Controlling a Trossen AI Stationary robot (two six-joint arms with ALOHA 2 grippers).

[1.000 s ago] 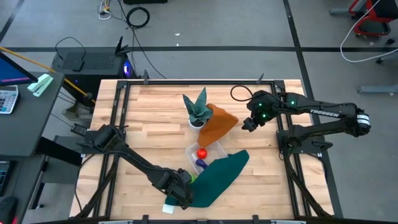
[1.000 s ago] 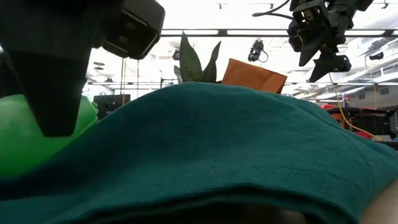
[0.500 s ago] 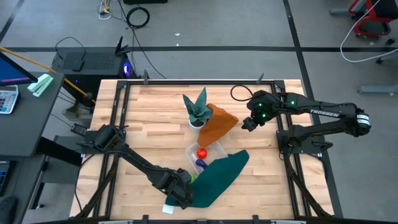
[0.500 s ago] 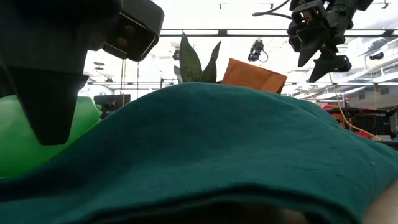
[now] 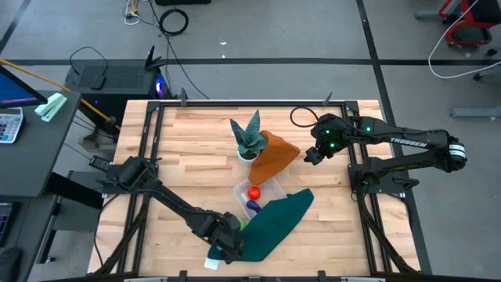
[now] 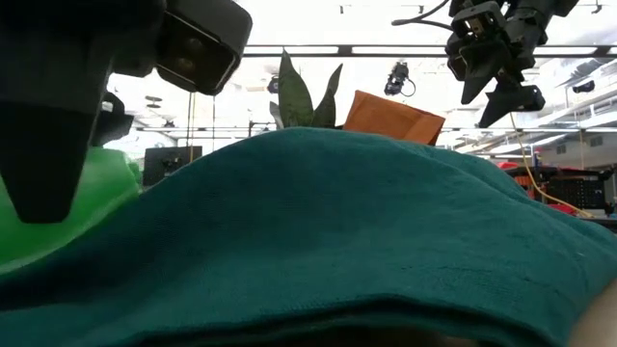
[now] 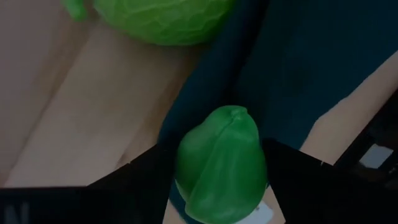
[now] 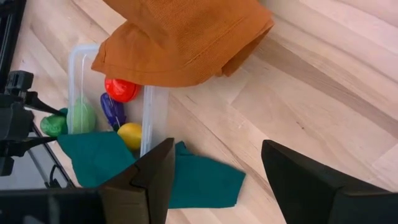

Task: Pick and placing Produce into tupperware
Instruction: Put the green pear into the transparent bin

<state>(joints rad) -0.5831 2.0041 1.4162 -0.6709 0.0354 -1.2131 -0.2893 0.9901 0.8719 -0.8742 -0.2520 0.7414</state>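
Observation:
The tupperware [image 8: 74, 62] is a clear box in the middle of the table, also in the high view [image 5: 264, 186]. It holds a red ball [image 8: 121, 89], a purple piece [image 8: 113, 109] and a yellow piece [image 8: 129, 134]. A pale green textured ball [image 7: 161, 18] lies at the box's near-left end [image 8: 81, 116]. My left gripper [image 7: 221, 180] is low at the table's near edge [image 5: 227, 244], shut on a green pear-shaped toy [image 7: 221, 162]. My right gripper [image 8: 211, 180] hovers open above the table's far right part [image 5: 311, 157], touching nothing. My left gripper pinches the green pear-shaped toy by its two sides [image 7: 186, 168], one finger [image 7: 146, 183] on each flank. The toy's narrow tip [image 7: 233, 115] points away from the wrist, over the teal cloth's edge. Whether it rests on the table or cloth, I cannot tell.
A teal cloth [image 5: 278, 223] lies over the box's near end and fills the low view [image 6: 337, 241]. An orange cloth [image 5: 274, 157] drapes from the spiky potted plant [image 5: 249, 141] over the box's far end. Bare wood lies left and right of these.
In the low view my left gripper's finger has shifted toward the table's left and looms larger, so less of the green ball behind it shows. The right arm has kept still.

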